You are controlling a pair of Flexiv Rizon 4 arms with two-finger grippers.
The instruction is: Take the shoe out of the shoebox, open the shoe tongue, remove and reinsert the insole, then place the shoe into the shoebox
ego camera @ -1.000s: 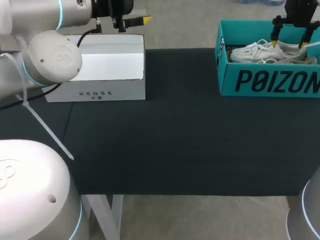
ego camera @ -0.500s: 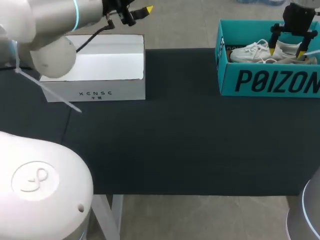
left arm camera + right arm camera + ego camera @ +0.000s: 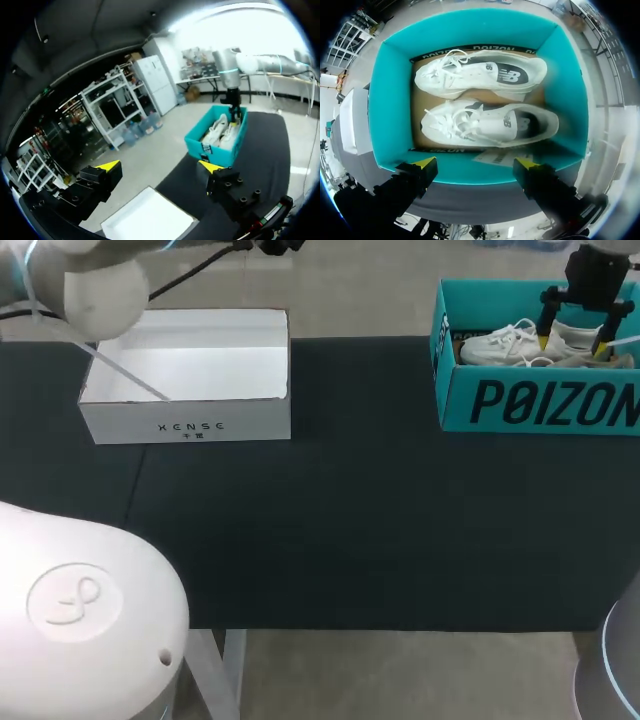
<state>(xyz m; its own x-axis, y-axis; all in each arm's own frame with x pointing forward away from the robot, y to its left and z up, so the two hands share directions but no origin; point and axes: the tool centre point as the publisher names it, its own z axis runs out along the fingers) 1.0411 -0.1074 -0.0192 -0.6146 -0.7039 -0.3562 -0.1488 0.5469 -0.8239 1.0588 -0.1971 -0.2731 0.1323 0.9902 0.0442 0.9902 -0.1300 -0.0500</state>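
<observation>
Shoe [image 3: 485,122]: nearer of two in the teal shoebox [image 3: 390,100], straight ahead of my right gripper [image 3: 475,163].
Right gripper: fingers spread, holding nothing.
Left gripper [image 3: 159,166]: fingers apart, empty, well away.

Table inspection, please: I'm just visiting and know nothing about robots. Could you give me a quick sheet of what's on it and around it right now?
Surface: dark table, flat.
Job's things: teal shoebox at the far right, open; two white shoes lie side by side inside.
Clutter: white box at the far left, open.
End effectors: left end effector open, raised, holding nothing; right end effector open above the shoebox, holding nothing.
Cables: black cable runs along the left arm.
Surroundings: shelves, a white fridge and water jugs.
</observation>
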